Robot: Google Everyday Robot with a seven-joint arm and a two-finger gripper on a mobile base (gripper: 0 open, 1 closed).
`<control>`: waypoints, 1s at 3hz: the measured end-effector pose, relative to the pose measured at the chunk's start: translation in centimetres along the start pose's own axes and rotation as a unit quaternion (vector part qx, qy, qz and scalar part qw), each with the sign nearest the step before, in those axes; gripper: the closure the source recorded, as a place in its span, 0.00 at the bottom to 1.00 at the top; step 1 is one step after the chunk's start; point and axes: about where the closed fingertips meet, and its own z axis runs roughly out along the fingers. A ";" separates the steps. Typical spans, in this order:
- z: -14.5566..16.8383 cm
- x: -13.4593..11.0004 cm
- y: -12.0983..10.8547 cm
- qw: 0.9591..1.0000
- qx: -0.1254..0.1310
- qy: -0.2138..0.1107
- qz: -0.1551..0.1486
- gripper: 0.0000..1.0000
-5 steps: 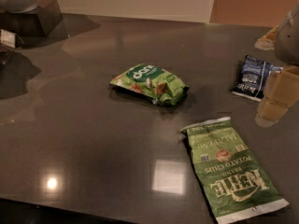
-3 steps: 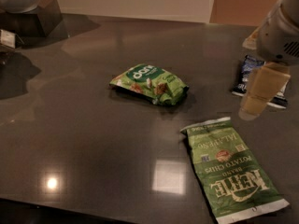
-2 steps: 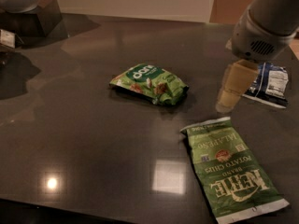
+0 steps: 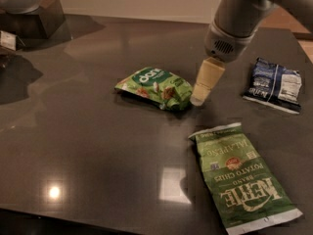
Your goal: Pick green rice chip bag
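The green rice chip bag [image 4: 155,87] is small, puffy and light green with a dark green oval logo. It lies on the dark table [image 4: 98,146] near the middle. My gripper [image 4: 199,98] hangs from the grey arm coming in from the upper right. Its cream-coloured tip is just to the right of the bag's right end, well above the table. It holds nothing that I can see.
A long flat green Kettle potato chips bag [image 4: 240,175] lies at the front right. A dark blue and white bag [image 4: 274,84] lies at the right. A bowl on a dark stand [image 4: 29,9] is at the back left.
My arm has swung in from the right edge toward the left, past the blue bag, and now sits beside the green rice chip bag. The bags have not moved.
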 end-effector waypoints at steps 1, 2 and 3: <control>2.5 -2.8 -1.1 1.000 -0.014 0.000 0.017 0.00; 4.5 -5.1 -1.2 0.999 -0.029 -0.002 0.022 0.00; 6.2 -6.5 -0.8 0.999 -0.046 -0.001 0.026 0.00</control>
